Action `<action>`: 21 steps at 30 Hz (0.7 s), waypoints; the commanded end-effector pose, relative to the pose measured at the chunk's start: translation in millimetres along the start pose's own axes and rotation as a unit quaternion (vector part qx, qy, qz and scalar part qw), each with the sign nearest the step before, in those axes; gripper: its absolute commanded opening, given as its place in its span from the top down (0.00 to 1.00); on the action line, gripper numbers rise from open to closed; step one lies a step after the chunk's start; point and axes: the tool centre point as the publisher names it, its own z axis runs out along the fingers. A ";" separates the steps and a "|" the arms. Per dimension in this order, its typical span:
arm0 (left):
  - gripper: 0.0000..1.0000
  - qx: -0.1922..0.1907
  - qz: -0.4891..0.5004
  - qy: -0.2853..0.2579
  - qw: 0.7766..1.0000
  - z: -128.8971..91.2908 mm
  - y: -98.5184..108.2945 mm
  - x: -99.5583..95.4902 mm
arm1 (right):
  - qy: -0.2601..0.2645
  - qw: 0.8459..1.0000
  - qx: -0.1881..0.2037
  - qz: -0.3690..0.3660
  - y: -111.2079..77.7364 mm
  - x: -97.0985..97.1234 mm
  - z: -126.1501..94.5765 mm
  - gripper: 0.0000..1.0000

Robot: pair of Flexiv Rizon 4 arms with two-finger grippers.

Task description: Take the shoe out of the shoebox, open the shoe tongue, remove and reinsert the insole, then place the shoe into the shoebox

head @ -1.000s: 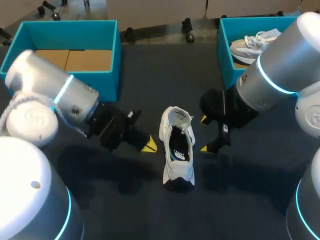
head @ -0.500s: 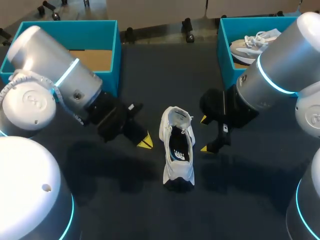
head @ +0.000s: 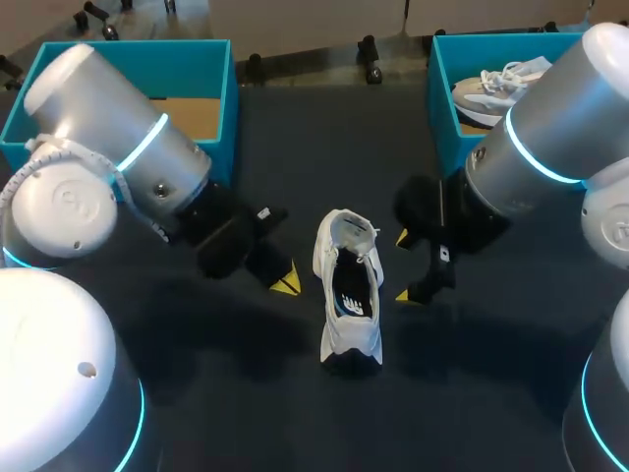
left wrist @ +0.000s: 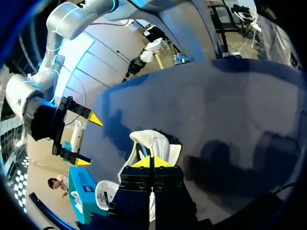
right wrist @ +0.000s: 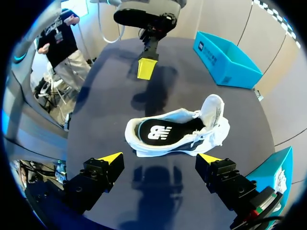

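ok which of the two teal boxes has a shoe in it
The far-right shoebox: a pale shoe lies inside. The far-left shoebox shows only its cardboard floor.

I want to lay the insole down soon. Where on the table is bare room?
Bare table lies between the left shoebox and the right shoebox, beyond the shoe. It is crowded beside the shoe: the left gripper and the right gripper flank it.
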 end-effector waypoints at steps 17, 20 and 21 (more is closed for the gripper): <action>1.00 -0.014 0.055 0.134 0.989 38.4 12.0 -43.2 | 0.015 0.999 -0.013 0.028 -51.9 9.5 -66.8 0.00; 1.00 -0.023 0.066 0.146 0.987 42.6 12.9 -45.9 | 0.018 0.999 -0.013 0.029 -57.9 8.3 -70.7 0.00; 1.00 -0.025 0.067 0.147 0.987 43.5 13.5 -46.6 | 0.019 0.999 -0.013 0.029 -59.1 8.0 -71.9 0.00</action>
